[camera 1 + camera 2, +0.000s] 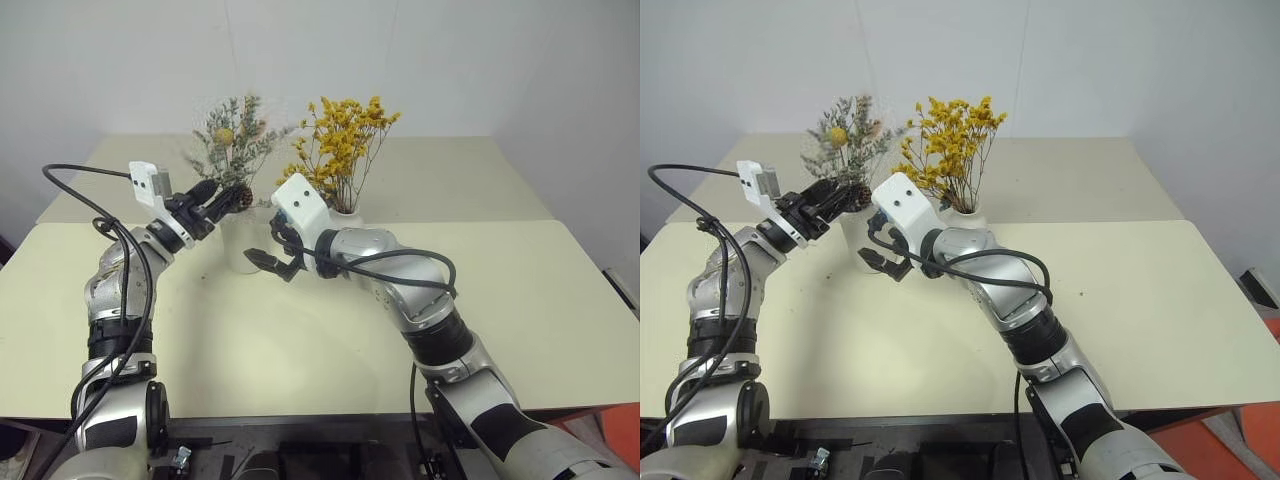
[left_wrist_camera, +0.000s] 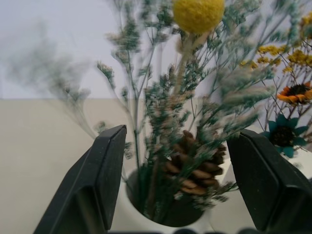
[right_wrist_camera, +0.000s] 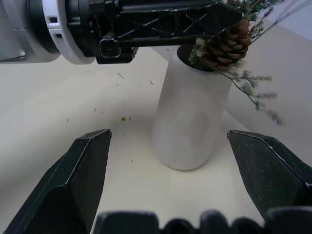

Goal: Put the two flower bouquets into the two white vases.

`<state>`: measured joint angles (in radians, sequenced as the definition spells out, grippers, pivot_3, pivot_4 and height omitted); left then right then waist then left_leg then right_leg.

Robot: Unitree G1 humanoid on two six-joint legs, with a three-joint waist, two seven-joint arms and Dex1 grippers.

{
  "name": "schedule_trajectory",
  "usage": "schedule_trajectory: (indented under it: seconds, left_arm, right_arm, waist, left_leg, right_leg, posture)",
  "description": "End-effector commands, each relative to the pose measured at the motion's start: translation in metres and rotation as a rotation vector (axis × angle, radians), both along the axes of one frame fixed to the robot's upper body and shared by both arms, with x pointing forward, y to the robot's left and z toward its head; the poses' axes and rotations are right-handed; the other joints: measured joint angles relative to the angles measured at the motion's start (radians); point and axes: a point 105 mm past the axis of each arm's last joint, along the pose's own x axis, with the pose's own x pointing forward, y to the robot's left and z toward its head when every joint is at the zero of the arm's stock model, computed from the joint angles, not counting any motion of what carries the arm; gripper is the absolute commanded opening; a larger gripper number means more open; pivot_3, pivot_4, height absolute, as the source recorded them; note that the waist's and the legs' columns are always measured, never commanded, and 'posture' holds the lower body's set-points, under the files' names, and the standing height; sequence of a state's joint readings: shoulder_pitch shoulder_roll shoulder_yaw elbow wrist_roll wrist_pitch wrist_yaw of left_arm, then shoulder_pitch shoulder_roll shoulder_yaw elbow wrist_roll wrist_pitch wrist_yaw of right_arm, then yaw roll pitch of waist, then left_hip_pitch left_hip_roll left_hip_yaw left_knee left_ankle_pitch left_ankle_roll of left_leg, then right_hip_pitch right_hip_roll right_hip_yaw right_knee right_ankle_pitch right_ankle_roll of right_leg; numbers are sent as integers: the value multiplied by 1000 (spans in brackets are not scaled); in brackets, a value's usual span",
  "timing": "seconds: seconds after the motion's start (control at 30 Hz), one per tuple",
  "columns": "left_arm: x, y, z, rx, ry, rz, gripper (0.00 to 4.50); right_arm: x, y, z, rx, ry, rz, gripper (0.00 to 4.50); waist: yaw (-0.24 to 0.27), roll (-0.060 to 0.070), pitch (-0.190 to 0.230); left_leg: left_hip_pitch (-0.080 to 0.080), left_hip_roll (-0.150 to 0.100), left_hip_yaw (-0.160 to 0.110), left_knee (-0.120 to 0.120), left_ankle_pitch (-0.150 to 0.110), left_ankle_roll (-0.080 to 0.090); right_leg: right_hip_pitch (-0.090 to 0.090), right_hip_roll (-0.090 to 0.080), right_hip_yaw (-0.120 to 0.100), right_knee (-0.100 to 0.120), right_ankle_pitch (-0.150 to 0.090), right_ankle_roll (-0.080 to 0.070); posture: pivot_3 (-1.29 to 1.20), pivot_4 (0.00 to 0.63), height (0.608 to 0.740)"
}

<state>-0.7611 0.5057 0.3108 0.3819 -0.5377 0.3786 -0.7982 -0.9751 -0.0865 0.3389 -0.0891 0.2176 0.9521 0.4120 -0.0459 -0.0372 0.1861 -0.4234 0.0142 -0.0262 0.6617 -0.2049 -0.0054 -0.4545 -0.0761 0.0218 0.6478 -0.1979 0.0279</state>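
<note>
The right tool (image 1: 275, 258) hangs nearest, its two fingers spread wide and holding nothing, low over the cream tabletop (image 1: 300, 340) just in front of the plain tapered vase (image 3: 191, 122). The left tool (image 1: 218, 195) sits at that vase's mouth with its fingers (image 2: 105, 170) parted to either side of the stems, gripping nothing. The grey-green bouquet (image 1: 235, 135) stands in this wide-mouthed vase, its brown pinecone (image 2: 195, 168) resting at the rim. Just beyond and to the right, the yellow-orange bouquet (image 1: 345, 140) stands in the narrow-necked vase (image 1: 347, 217), mostly hidden behind the right wrist
</note>
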Motion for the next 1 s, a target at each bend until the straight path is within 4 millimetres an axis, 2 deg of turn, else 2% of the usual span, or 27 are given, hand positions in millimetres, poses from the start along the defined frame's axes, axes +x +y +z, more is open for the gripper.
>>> schedule_trajectory:
  seconds: [0.03, 0.27, 0.43, 0.5, 0.67, 0.87, 1.0]
  left_arm:
    - [-11, 0, 10, 43, -32, -1, 3431]
    - [-47, 18, 22, 161, -75, 81, 3431]
    - [-71, 33, 47, 194, -142, 156, 3431]
    - [-85, 32, 53, 246, -155, 128, 3431]
    - [-122, 17, 41, 386, -110, -94, 3431]
    - [-136, 4, 35, 483, -90, -189, 3431]
    - [-139, 6, 30, 573, -62, -198, 3431]
  right_arm:
    - [-7, 0, 16, 40, -44, 17, 4500]
    - [-10, -3, 15, 40, -48, 20, 4500]
    - [-11, -9, 16, 39, -48, 21, 4500]
    - [-11, -15, 19, 49, -43, 22, 4500]
    - [-15, -38, 24, 54, -23, 26, 4500]
    - [-30, -74, 27, 67, 50, 59, 4500]
    - [-37, -97, 25, 77, 54, 55, 4500]
  waist:
    - [-2, 0, 0]
    - [-3, 0, 0]
    - [2, 0, 0]
    - [1, 0, 0]
    - [3, 0, 0]
    - [5, 0, 0]
    - [3, 0, 0]
  left_leg:
    - [0, 0, 0, 0, 0, 0]
    - [0, 1, 0, 0, 0, 0]
    - [1, 1, 0, 0, 0, 0]
    - [1, 1, 0, 0, 0, 0]
    - [1, 1, 0, 0, 0, 0]
    - [3, 1, 0, 0, 0, 0]
    - [4, 1, 0, 0, 0, 0]
  right_leg:
    - [0, 0, 0, 0, 0, 0]
    - [0, 0, 0, 0, 0, 0]
    - [0, 0, 0, -1, 0, 0]
    - [0, 0, 0, -1, 0, 0]
    - [1, 0, 0, -2, 0, 0]
    - [3, 1, 0, -2, -1, -1]
    - [4, 1, 0, -3, -1, -1]
  posture:
    - [0, 150, 740]
    - [0, 150, 740]
    - [0, 150, 740]
    - [0, 150, 740]
    - [0, 150, 740]
    - [0, 150, 740]
    - [0, 150, 740]
